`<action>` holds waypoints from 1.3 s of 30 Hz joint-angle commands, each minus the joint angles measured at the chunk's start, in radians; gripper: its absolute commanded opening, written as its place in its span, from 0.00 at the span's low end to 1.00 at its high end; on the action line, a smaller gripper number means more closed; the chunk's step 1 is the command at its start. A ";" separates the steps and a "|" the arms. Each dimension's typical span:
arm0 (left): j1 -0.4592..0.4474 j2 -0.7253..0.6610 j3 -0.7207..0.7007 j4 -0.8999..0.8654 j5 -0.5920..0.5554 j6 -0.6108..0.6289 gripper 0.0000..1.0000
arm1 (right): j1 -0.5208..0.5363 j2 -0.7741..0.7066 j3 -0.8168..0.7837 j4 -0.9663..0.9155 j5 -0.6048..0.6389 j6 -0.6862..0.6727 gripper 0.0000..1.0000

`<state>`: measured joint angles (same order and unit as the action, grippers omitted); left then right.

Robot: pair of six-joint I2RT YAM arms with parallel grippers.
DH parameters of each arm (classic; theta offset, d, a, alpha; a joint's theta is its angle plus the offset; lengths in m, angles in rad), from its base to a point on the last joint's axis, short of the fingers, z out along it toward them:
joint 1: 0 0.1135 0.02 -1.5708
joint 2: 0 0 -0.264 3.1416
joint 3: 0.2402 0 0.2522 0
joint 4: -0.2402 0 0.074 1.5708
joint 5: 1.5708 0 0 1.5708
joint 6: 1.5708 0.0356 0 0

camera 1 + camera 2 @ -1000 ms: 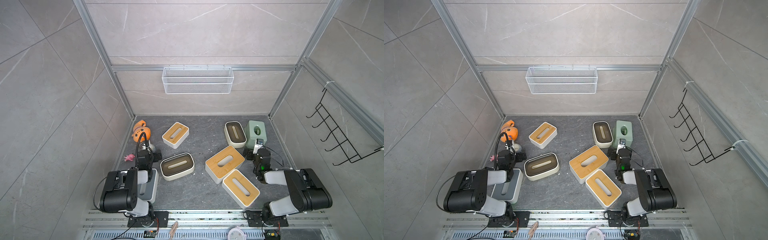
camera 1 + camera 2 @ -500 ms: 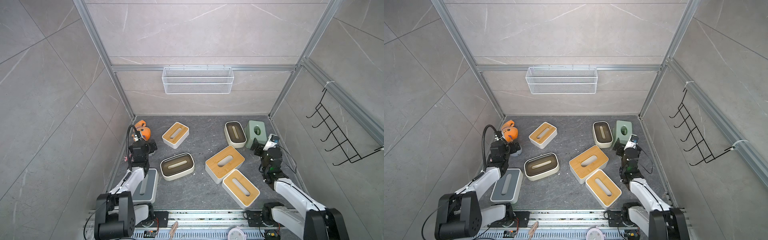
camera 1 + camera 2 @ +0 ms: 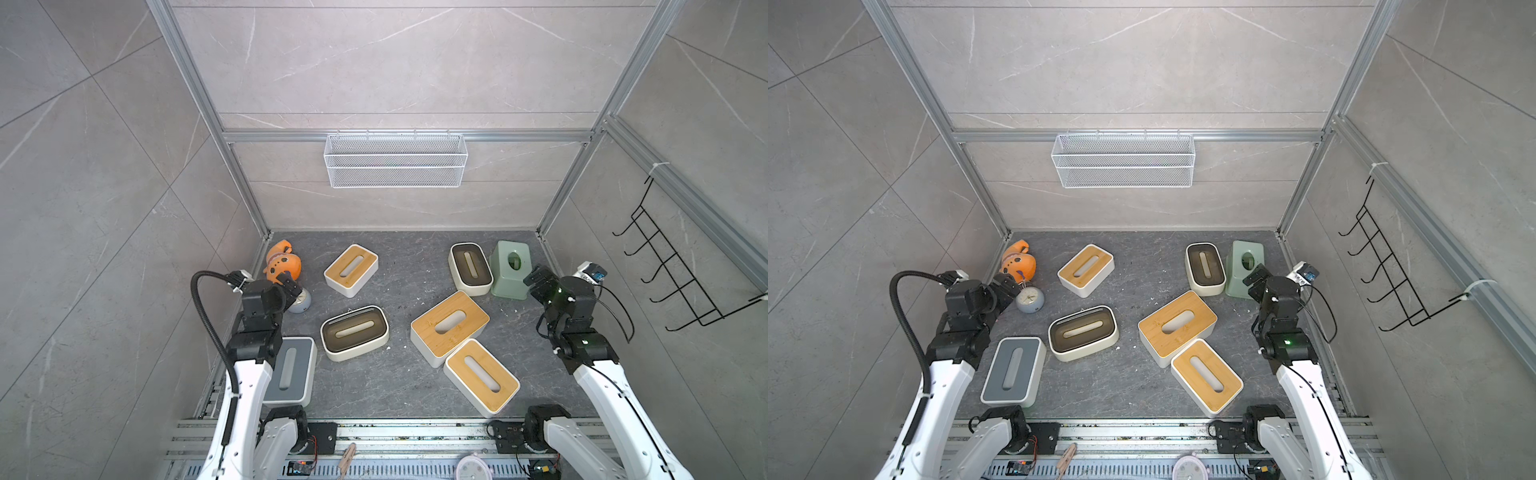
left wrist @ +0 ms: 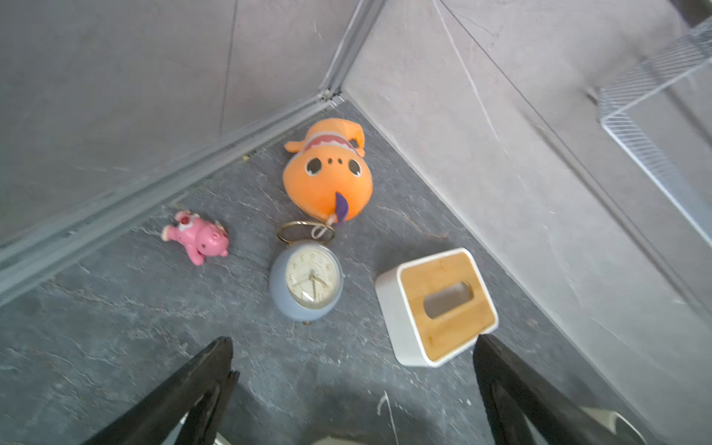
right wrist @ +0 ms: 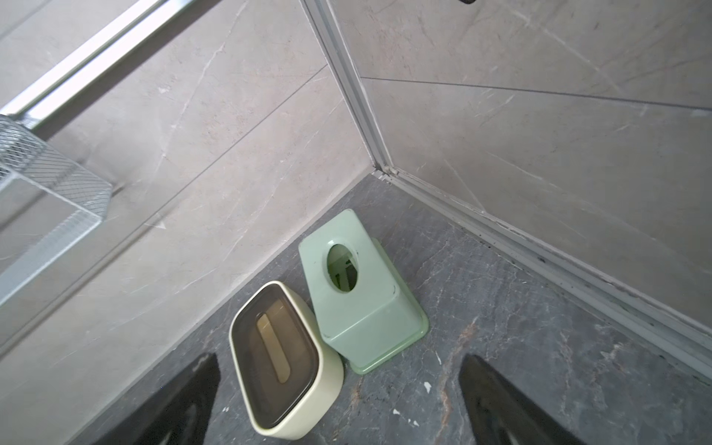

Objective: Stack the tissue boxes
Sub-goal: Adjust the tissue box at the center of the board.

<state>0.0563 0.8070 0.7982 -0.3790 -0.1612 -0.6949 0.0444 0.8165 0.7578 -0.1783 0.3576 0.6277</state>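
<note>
Several tissue boxes lie singly on the dark floor, none on top of another. A bamboo-lidded box (image 3: 351, 270) sits back left, and two more (image 3: 449, 328) (image 3: 481, 376) touch at front right. One cream box with a brown lid (image 3: 354, 332) is in the middle; another (image 5: 283, 358) leans against the pale green box (image 5: 362, 293) at back right. The grey-lidded box (image 3: 1013, 370) lies front left, beside my left arm. My left gripper (image 4: 352, 343) hangs open above the floor near the clock. My right gripper (image 5: 339, 360) hangs open near the green box.
An orange plush (image 4: 327, 173), a blue clock (image 4: 306, 281) and a pink toy (image 4: 196, 239) lie in the back left corner. A white wire basket (image 3: 395, 160) hangs on the back wall. A black hook rack (image 3: 681, 270) is on the right wall.
Both arms have unfolded from their low poses and lifted their grippers up and toward the back corners. The boxes have not moved.
</note>
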 commanded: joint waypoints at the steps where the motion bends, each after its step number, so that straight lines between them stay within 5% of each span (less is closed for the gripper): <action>1: 0.005 -0.035 0.012 -0.083 0.196 -0.024 1.00 | -0.002 -0.022 0.051 -0.095 -0.158 -0.015 1.00; 9: -0.031 0.063 0.005 -0.161 0.679 -0.036 1.00 | -0.001 -0.046 0.023 -0.150 -0.803 -0.044 1.00; 15: -0.399 0.061 0.008 -0.161 0.504 -0.054 1.00 | -0.003 -0.017 -0.036 -0.193 -1.038 -0.028 1.00; 21: -0.705 0.175 0.030 -0.075 0.356 -0.148 1.00 | -0.002 -0.020 -0.156 -0.210 -0.981 -0.034 1.00; 27: -0.904 0.363 0.066 0.069 0.249 -0.244 1.00 | -0.001 0.015 -0.201 -0.176 -0.923 -0.059 1.00; 39: -1.048 0.626 0.107 0.297 0.138 -0.425 1.00 | -0.002 0.171 -0.240 0.029 -0.816 -0.019 1.00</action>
<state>-0.9718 1.4158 0.8616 -0.1764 0.0193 -1.0580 0.0425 0.9619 0.5205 -0.2283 -0.5114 0.6037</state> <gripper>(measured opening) 0.997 0.992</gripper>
